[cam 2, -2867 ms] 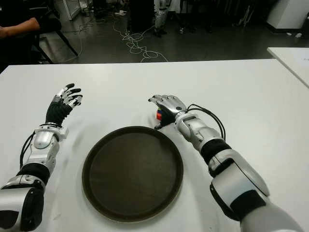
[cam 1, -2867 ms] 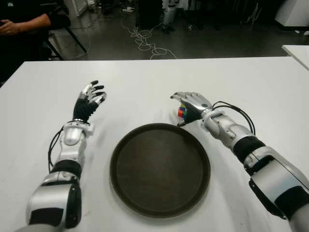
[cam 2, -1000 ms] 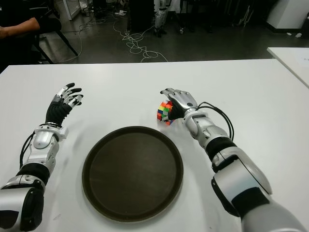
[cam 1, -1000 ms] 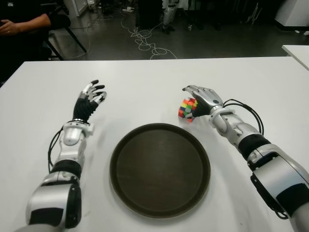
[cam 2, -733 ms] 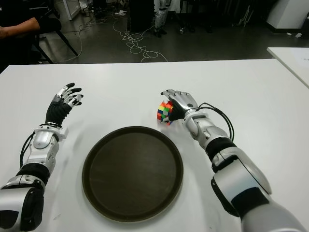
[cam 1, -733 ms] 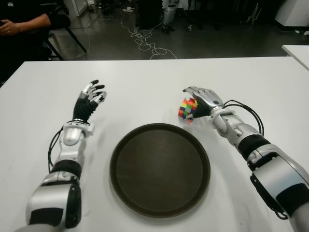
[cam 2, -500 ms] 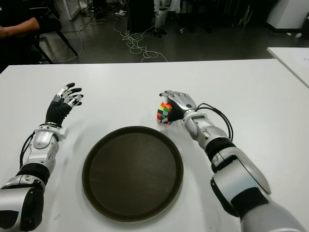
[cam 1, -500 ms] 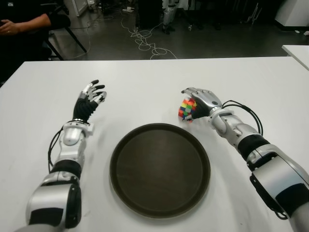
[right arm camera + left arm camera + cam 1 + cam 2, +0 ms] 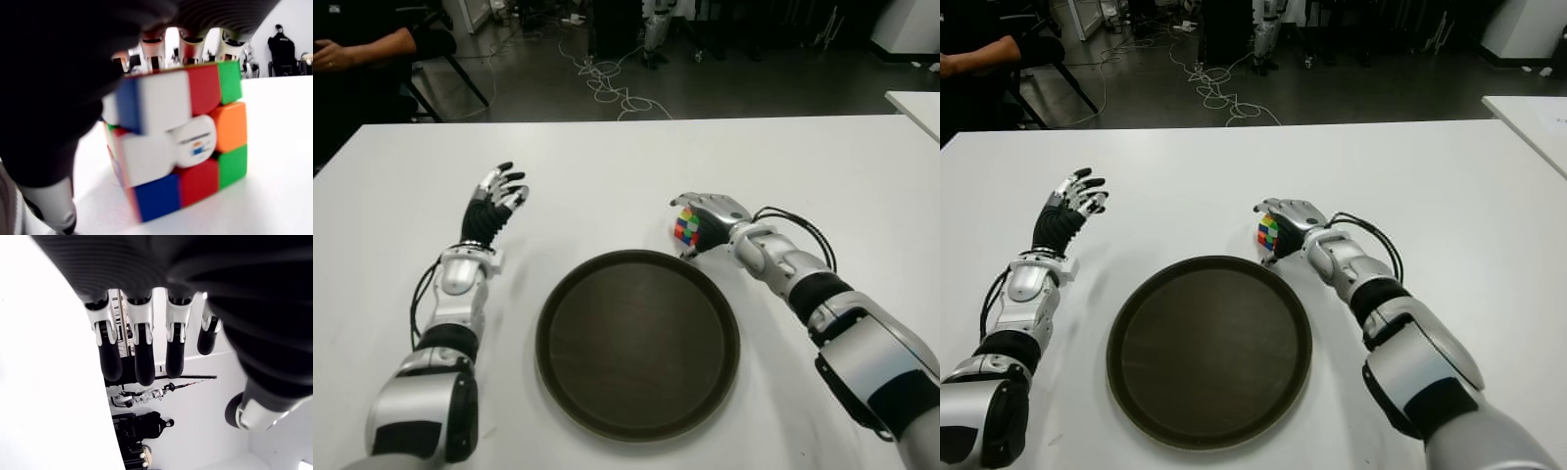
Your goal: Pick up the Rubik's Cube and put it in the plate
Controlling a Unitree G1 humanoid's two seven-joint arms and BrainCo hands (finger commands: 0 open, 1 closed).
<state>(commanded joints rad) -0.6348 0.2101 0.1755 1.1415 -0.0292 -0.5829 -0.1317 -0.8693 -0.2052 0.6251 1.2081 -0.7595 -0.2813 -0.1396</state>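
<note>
Multicoloured Rubik's Cube (image 9: pixel 686 228) sits clasped in the right hand (image 9: pixel 710 217), beside the plate (image 9: pixel 637 343) rim.

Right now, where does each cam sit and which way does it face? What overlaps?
Left eye: on the head, looking forward and down at the white table; shows both arms, left hand open, right hand on the cube by the plate.
Right eye: same spot, slightly offset; same scene.
Left wrist: on the left arm, close on its own spread fingers.
Right wrist: on the right arm, close on the cube, fingers curled over it.
Shared: both eyes and the right wrist see the cube.
</note>
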